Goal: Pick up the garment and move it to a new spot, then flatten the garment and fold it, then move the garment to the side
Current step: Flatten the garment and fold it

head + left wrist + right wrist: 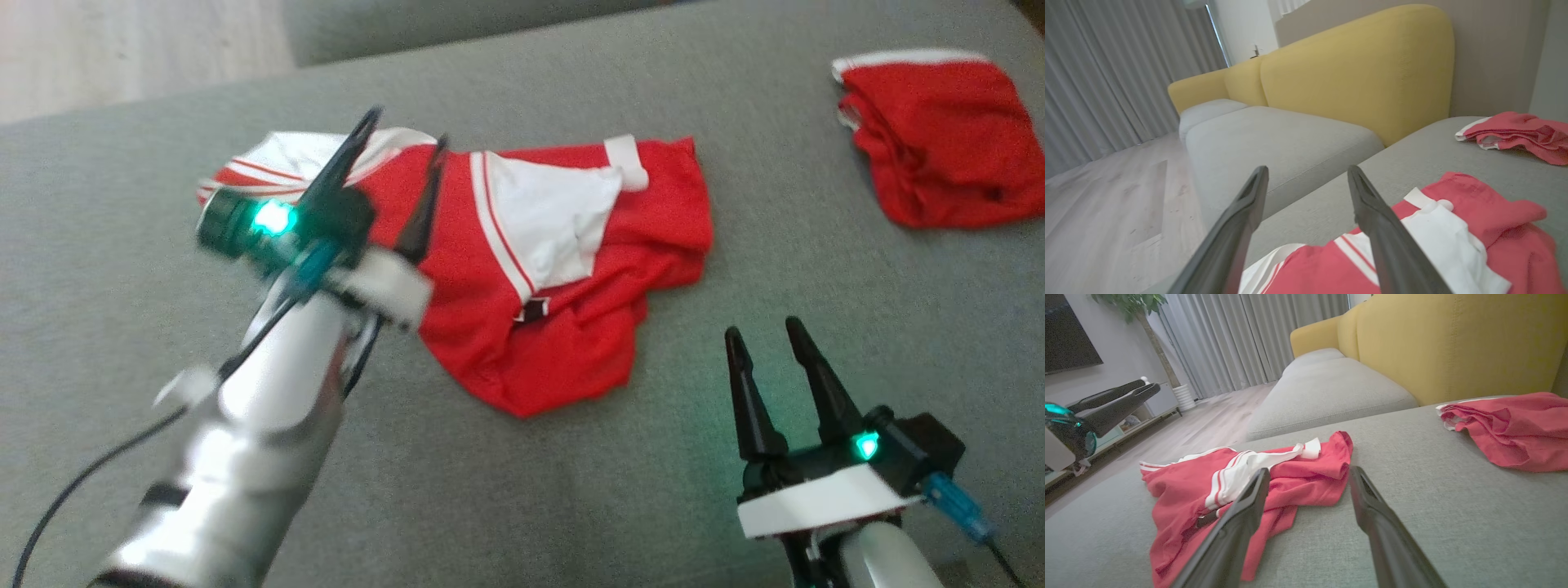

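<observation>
1. The garment, red with a white panel and thin white-and-red stripes, lies crumpled and unfolded on the grey seat of a sofa. In the right wrist view I see it bunched, with one red part drawn toward the camera.
2. My left claw is over the striped end of the garment, on its left side. The two fingers are spread wide and nothing is between them. In the left wrist view the claw points past the garment toward the seat's edge. From the right wrist view the same claw appears raised above the garment, not touching it.
3. My right claw is to the right of the garment and nearer to me, above bare grey fabric. It is also wide and it holds nothing. In its own view the claw points at the garment's right end.
4. A second red garment with a white band lies well apart from the garment, farther away and to its right, on the same seat.
5. Beyond the garment stands the yellow backrest. To the garment's left I see a wooden floor and grey curtains.
</observation>
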